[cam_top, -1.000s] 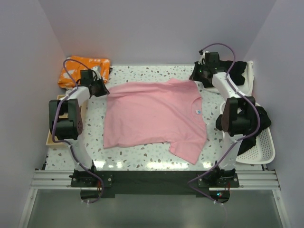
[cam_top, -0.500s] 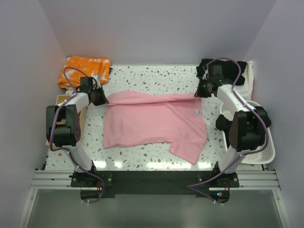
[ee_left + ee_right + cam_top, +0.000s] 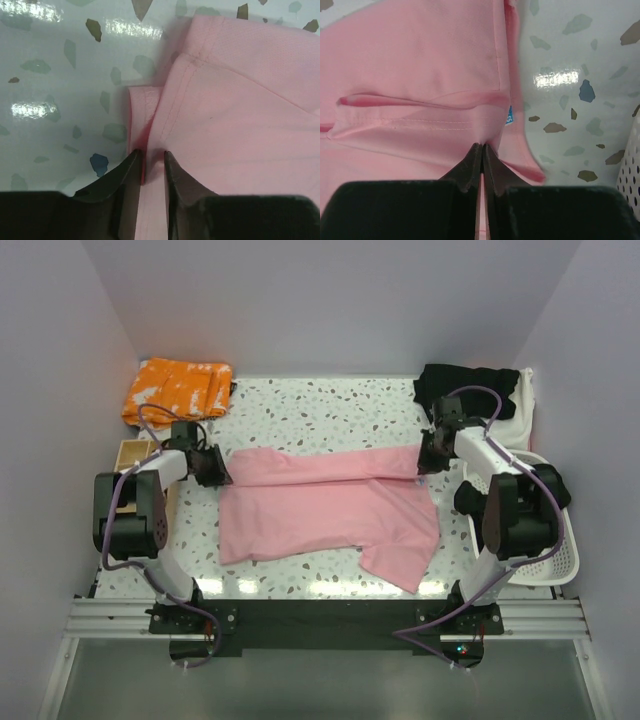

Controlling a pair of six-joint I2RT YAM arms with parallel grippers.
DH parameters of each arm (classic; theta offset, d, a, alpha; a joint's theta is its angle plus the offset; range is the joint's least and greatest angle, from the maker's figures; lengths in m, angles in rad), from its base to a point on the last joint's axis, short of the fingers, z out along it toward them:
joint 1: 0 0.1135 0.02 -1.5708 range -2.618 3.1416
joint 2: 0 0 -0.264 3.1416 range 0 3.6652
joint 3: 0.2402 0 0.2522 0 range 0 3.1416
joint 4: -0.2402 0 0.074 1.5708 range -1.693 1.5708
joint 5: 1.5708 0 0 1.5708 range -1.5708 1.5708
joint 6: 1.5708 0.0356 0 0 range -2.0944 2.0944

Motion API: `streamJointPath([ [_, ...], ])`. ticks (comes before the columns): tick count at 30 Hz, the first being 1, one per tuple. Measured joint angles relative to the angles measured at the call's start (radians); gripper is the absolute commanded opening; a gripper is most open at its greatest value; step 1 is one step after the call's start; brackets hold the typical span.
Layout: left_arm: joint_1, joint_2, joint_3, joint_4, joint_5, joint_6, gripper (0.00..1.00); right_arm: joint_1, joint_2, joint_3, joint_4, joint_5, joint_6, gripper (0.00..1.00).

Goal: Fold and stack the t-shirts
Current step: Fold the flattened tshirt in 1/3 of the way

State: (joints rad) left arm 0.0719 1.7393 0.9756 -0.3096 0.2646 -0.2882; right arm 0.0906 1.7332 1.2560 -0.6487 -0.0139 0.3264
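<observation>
The pink shirt lies flat on the table, its far edge folded over toward me. My left gripper is releasing the fold's left corner, jaws opening on the cloth. My right gripper is clamped tight on the right corner, by the collar. Beyond, a black shirt lies far right and an orange cloth far left.

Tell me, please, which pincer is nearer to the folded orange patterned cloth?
Left. The left pincer is releasing the light pink fabric t-shirt just on the near side of that orange cloth; the right pincer grips it far across the table.
</observation>
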Motion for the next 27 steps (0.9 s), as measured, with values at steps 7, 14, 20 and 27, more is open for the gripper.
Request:
streamJointPath([
  [7,0.0,-0.057,0.007,0.021,0.009,-0.016,1.0,0.0,0.002,0.002,-0.016,0.025,0.01,0.2],
  [14,0.003,-0.027,0.05,0.087,0.041,-0.027,1.0,0.0,0.002,0.034,0.014,0.011,0.01,0.19],
  [20,0.0,0.064,0.087,0.19,0.099,-0.057,1.0,0.0,0.016,0.035,0.045,-0.029,0.013,0.18],
  [27,-0.022,0.125,0.118,0.23,0.131,-0.075,0.79,0.0,0.04,0.035,0.054,-0.034,0.013,0.17],
])
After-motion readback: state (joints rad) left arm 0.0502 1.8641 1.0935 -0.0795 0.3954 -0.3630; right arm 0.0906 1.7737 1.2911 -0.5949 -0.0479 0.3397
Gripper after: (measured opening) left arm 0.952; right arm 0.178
